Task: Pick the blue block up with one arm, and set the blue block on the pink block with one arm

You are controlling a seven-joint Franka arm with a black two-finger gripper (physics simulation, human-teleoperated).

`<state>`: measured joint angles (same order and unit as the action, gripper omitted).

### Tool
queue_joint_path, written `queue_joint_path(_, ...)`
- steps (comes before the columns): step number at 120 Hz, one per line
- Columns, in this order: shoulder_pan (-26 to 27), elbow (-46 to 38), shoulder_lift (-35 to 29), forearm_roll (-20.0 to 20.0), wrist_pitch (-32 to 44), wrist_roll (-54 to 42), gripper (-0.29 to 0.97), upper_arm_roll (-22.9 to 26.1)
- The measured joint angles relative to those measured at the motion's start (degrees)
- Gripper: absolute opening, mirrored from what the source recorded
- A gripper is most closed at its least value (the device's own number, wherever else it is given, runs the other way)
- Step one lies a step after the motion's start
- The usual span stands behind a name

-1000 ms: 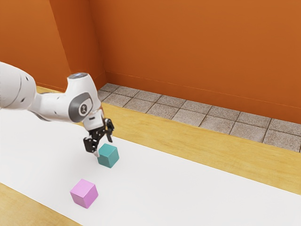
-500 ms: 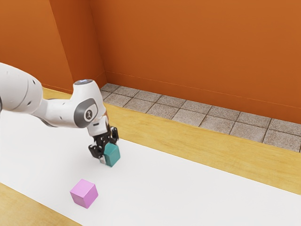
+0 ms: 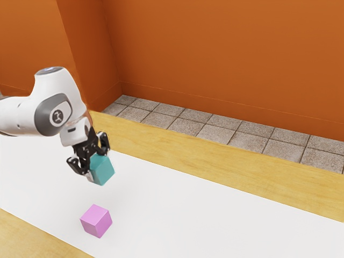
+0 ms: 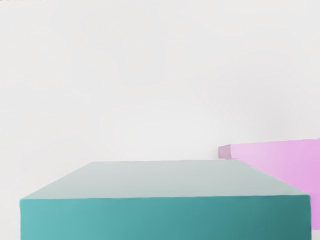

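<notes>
Our gripper (image 3: 91, 161) is clamped on the blue block (image 3: 102, 170), hanging in the air. The pink block (image 3: 96, 220) sits below the jaws, slightly off to the side, so we'd slide over it before lowering.

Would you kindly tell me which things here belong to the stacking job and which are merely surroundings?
Job in hand:
blue block, held in the end effector
pink block, resting on the white table

Just surroundings:
white table
tiled floor
orange wall
</notes>
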<state>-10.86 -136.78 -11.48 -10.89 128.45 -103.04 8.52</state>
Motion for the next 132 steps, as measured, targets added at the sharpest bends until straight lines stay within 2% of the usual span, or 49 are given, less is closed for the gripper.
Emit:
queue_joint_path(23, 0.11, -8.13, -7.95, -1.22, -2.74, -0.3, 0.34, 0.0)
queue_joint_path(42, 2.74, -9.29, -5.14, -1.47, -0.96, -0.4, 0.35, 0.23)
queue_joint_path(52, 3.4, -10.97, -5.74, -1.54, -0.46, -0.38, 0.35, 0.26)
queue_joint_path(71, 3.37, -13.34, -7.95, -1.61, -0.81, -0.34, 0.35, 0.19)
queue_joint_path(132, 2.84, -13.51, -4.11, -1.39, 1.2, -0.29, 0.35, -0.01)
